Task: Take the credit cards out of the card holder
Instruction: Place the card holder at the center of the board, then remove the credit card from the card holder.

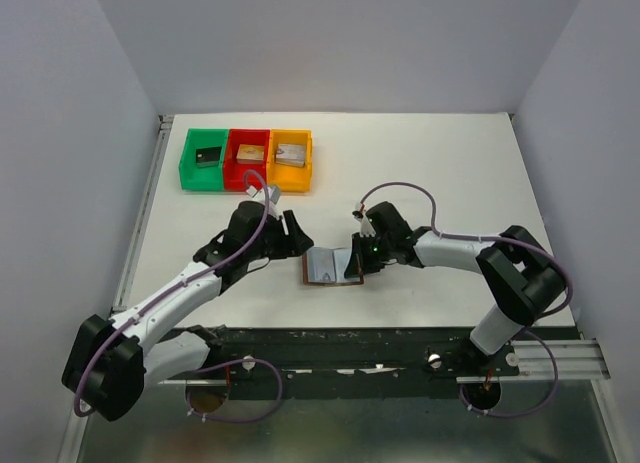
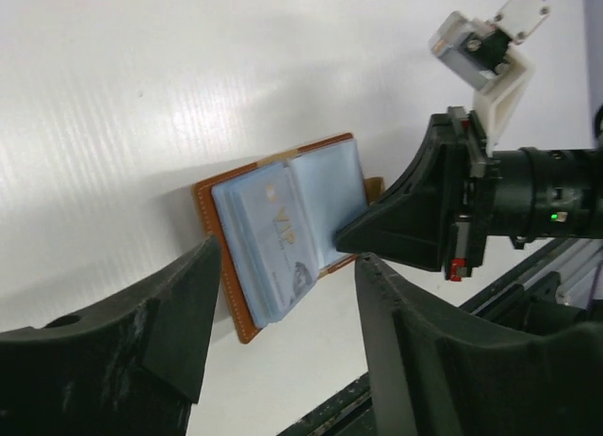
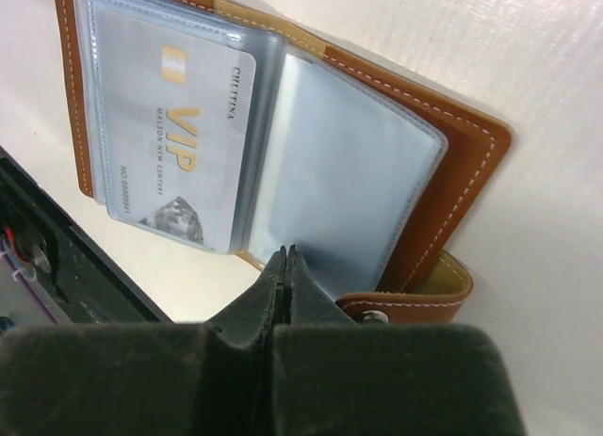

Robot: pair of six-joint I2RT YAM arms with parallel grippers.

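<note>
Card holder lies open on the surface between the claws: brown leather, clear sleeves. Left claw gapes wide, empty; right claw is closed, tips touching a sleeve's edge. Only the wrist views resolve the silvery credit card printed "VIP".

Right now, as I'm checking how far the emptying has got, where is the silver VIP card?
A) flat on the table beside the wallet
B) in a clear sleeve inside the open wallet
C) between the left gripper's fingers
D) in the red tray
B: the VIP card shows behind clear plastic inside the open card holder.
</note>
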